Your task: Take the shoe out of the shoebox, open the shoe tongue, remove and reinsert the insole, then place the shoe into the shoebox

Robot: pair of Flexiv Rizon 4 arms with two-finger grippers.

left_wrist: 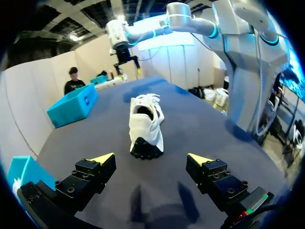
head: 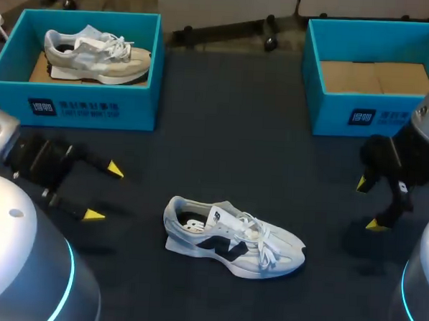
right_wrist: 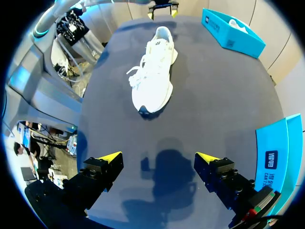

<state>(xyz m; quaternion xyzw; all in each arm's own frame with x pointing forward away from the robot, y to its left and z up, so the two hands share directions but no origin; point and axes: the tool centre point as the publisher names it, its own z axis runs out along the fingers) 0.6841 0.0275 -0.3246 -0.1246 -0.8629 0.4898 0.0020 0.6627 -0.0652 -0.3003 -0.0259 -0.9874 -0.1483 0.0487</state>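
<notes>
**Now: shoe out on the table, both grippers open and apart from it**

Seen from above, a white shoe (head: 233, 239) with dark side marks lies on its sole on the dark table (head: 223, 132), near the front and about midway between the two arms. Its heel (head: 174, 219) points left and its toe (head: 292, 252) points right. The tongue (head: 222, 218) stands at the mouth of the shoe, with loose white laces (head: 264, 242) spread over the right half. The inside looks dark, but the insole's white print can be made out.

The left gripper (head: 103, 192) hovers to the left of the heel, fingers spread wide and holding nothing. The right gripper (head: 367, 204) hangs well to the right of the toe, also spread and holding nothing.

At the far right a blue box (head: 346, 113) shows its brown cardboard floor. At the far left a second blue box (head: 95, 111) holds a grey shoe (head: 98, 54).

Judging by this layout, the shoe has been taken out and opening the tongue comes next. To do it well, one gripper should probably pin the shoe first, as it may slide on the smooth table. The left gripper faces the heel, so it suits steadying there. The other can then pinch only the tongue's top edge and draw it towards the toe, staying clear of the laces so they do not snag. That should widen the mouth enough to reach the insole.
</notes>
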